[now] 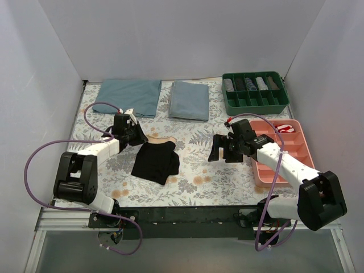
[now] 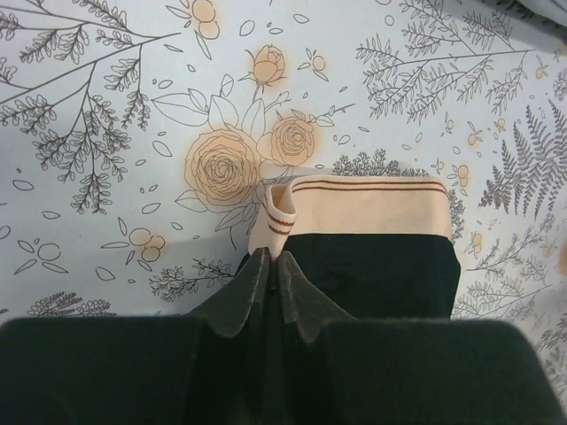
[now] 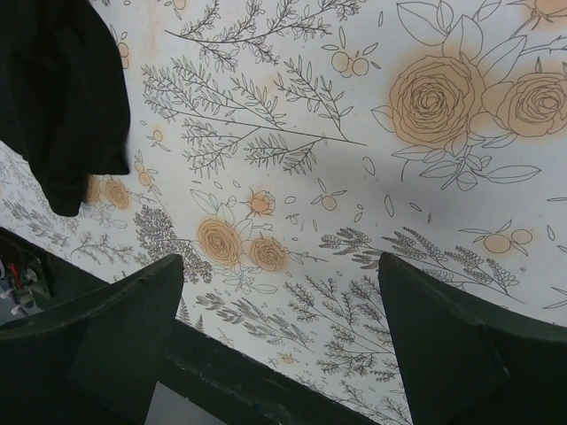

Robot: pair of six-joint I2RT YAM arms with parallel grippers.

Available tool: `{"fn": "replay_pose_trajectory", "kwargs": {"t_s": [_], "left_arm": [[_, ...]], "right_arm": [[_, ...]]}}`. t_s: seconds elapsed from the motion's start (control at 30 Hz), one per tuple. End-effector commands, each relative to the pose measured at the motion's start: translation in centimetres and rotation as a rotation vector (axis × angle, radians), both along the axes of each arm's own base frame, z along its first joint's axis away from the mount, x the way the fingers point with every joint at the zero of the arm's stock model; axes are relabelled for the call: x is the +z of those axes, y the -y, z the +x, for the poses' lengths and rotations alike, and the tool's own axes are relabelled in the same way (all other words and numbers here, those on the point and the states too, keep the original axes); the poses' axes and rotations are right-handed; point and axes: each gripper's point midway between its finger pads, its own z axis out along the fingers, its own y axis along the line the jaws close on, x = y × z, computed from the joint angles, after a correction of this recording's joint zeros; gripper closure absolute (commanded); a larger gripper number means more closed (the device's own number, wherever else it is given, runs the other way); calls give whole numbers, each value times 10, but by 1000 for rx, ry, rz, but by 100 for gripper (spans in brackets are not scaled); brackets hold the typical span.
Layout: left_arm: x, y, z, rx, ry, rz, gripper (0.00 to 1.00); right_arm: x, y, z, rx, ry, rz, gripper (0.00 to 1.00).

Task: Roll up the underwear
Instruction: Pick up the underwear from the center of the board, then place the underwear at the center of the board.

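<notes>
The underwear (image 1: 154,162) is black with a beige waistband (image 1: 160,138) and lies folded on the floral table, left of centre. My left gripper (image 1: 138,136) is at the waistband's left end. In the left wrist view it (image 2: 273,261) is shut on a pinched-up fold of the waistband (image 2: 363,205), with the black fabric (image 2: 372,266) to its right. My right gripper (image 1: 219,149) hovers open and empty to the right of the garment. In the right wrist view it (image 3: 279,266) is over bare tablecloth, with an edge of the underwear (image 3: 62,97) at the upper left.
Two blue-grey folded cloths (image 1: 131,94) (image 1: 190,99) lie at the back. A green divided tray (image 1: 254,105) holding rolled items stands at the back right. A pink tray (image 1: 267,176) with a red rolled garment (image 1: 284,126) sits under the right arm. The table's front edge (image 3: 230,381) is well away from the right gripper.
</notes>
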Motion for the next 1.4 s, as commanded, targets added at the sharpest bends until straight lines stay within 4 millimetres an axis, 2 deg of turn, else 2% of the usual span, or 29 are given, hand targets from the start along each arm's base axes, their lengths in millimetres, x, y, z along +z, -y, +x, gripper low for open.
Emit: {"fn": "replay_pose_trajectory", "kwargs": {"t_s": [0.0, 0.1, 0.2, 0.23, 0.27, 0.3, 0.33, 0.37, 0.4, 0.43, 0.5, 0.53, 0.57, 0.67, 0.7, 0.77, 0.8, 0.9, 0.93, 1.03, 1.1, 1.23, 1.27, 1.37], "left_arm": [[25, 5, 14, -21, 68, -21, 100], [34, 8, 13, -33, 67, -40, 100], [71, 34, 9, -112, 101, -169, 100], [91, 46, 8, -155, 121, -208, 100], [103, 52, 8, -168, 135, -220, 100], [113, 68, 2, -204, 135, -232, 100], [131, 78, 1, -224, 144, -235, 100], [139, 86, -2, -240, 143, -242, 100], [148, 103, -11, -285, 141, -249, 100], [154, 110, -18, -302, 126, -256, 100], [179, 126, -26, -340, 158, -280, 100], [183, 128, -30, -333, 144, -294, 100], [197, 130, -32, -343, 159, -312, 100], [223, 132, -43, -375, 176, -345, 100], [241, 136, -46, -397, 204, -360, 100], [253, 137, -54, -418, 204, -371, 100], [271, 142, -59, -448, 226, -390, 100], [288, 157, -77, -511, 201, -425, 100], [305, 164, -83, -545, 225, -447, 100], [322, 183, -100, -599, 220, -482, 100], [322, 187, -104, -598, 219, -479, 100], [296, 177, -94, -515, 202, -396, 100], [280, 169, -83, -448, 196, -341, 100], [240, 148, -67, -319, 148, -205, 100]], "right_arm": [[-3, -6, -3, 12, -9, 27, 2], [-5, -7, -4, 11, -13, 29, 2], [-3, -7, -2, 2, -1, 34, 2], [-3, -5, -1, -12, 7, 26, 2], [-3, -3, 1, -22, 15, 19, 2], [0, -2, 3, -33, 27, 16, 2], [-1, 3, 5, -60, 32, -6, 2], [2, 5, 7, -75, 41, -12, 2], [4, 6, 9, -87, 50, -17, 1], [4, 9, 11, -101, 57, -31, 1], [9, 11, 14, -128, 70, -33, 1], [10, 14, 16, -145, 79, -45, 1], [12, 15, 17, -153, 88, -43, 1], [18, 18, 20, -175, 118, -43, 1], [21, 18, 21, -184, 129, -39, 1], [22, 22, 23, -207, 142, -51, 1], [25, 22, 22, -213, 142, -44, 1], [31, 35, 28, -276, 185, -83, 1], [33, 39, 30, -300, 200, -94, 1], [42, 47, 31, -344, 231, -101, 1], [48, 50, 31, -356, 254, -93, 1], [49, 50, 27, -356, 256, -80, 1], [50, 50, 26, -356, 258, -75, 2], [46, 50, 20, -348, 245, -69, 2]]}}
